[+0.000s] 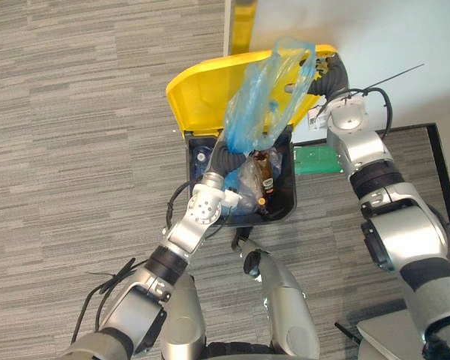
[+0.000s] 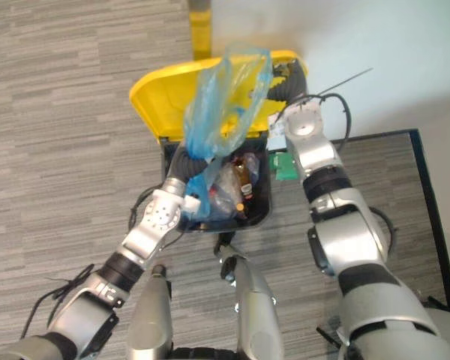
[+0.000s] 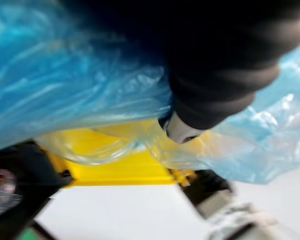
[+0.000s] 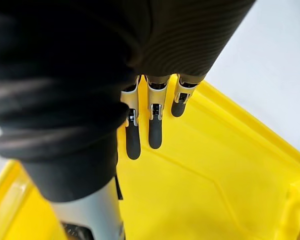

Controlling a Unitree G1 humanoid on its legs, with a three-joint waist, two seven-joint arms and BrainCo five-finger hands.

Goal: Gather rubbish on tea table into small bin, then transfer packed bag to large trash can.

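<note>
Operator: Which step is in hand?
Technician: The transfer. The blue bag (image 1: 266, 97) hangs at upper centre over the large trash can (image 1: 289, 210). The left hand (image 1: 223, 156) is at its lower end, closed on it. The right hand (image 4: 155, 127), fingers straight, props the yellow lid (image 1: 202, 94).
Operator: And next?
Technician: Probably lower the bag inside and release it.

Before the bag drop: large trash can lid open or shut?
Open. Yellow lid stands tipped back, right hand with straight fingers against it; a brown bottle shows inside the trash can.

Trash can (image 1: 293, 196): on the floor, beside the wall.
Lid (image 1: 202, 94): raised behind the opening.
Bag (image 1: 266, 90): above the opening, before the lid.
Bottles (image 1: 264, 169): inside the can.
</note>
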